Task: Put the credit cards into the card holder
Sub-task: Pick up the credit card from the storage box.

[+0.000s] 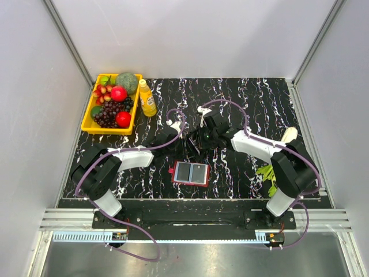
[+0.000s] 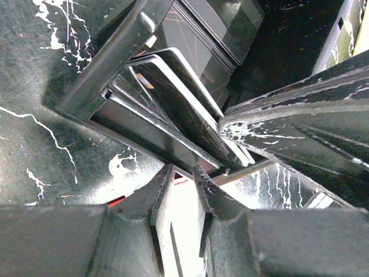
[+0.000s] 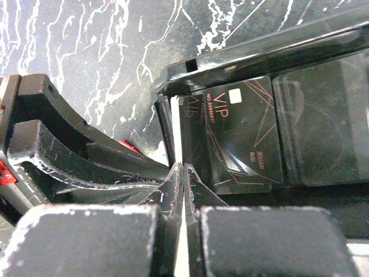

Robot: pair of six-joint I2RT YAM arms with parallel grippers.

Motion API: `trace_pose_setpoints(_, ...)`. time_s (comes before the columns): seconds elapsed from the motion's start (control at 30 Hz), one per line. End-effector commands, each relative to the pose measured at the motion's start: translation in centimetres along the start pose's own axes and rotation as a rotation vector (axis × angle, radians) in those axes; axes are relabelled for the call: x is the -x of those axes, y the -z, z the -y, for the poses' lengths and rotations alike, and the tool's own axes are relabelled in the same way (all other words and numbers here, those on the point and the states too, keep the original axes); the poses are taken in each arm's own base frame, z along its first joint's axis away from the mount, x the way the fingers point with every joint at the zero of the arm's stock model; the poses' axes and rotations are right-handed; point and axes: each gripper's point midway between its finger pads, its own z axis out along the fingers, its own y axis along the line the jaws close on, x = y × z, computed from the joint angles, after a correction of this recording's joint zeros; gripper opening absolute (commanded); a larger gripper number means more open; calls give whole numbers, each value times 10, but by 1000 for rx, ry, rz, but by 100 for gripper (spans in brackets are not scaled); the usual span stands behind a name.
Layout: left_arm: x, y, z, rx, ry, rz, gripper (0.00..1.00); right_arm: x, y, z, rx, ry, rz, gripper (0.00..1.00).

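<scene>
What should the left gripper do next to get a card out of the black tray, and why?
Probably ease the left gripper forward until its jaws straddle the raised edge of the cards fanned in the black tray, then close on one. The jaws stand slightly apart, empty, just short of that edge, and the shut right gripper seems to rest against the stack.

Counter: glossy black marble look with white veins.
VIP card: smooth, shiny dark plastic.
Your right end effector: matt black, scuffed.
</scene>
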Motion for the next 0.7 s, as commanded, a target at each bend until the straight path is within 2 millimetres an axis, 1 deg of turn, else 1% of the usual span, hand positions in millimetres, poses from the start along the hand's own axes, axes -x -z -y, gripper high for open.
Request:
trace_pose_setpoints(0.0, 27, 7, 18, -50, -15, 91, 24, 38, 28, -7, -31, 45, 130, 0)
trace_pose_setpoints(0.07, 27, 6, 18, -50, -17, 91, 24, 44, 35, -7, -35, 46, 155, 0)
trace_pose_setpoints(0.23, 27, 6, 19, -52, -18, 89, 24, 47, 39, -8, -34, 53, 164, 0)
trace_pose_setpoints(0.43, 28, 10, 19, -48, -24, 95, 24, 44, 40, -1, -59, 54, 160, 0)
trace_pose_setpoints(0.57, 28, 15, 20, -47, -32, 99, 24, 39, 32, 14, -84, 39, 125, 0)
trace_pose_setpoints(0.67, 29, 22, 17, -28, -41, 113, 24, 50, 39, 15, -81, 44, 159, 0)
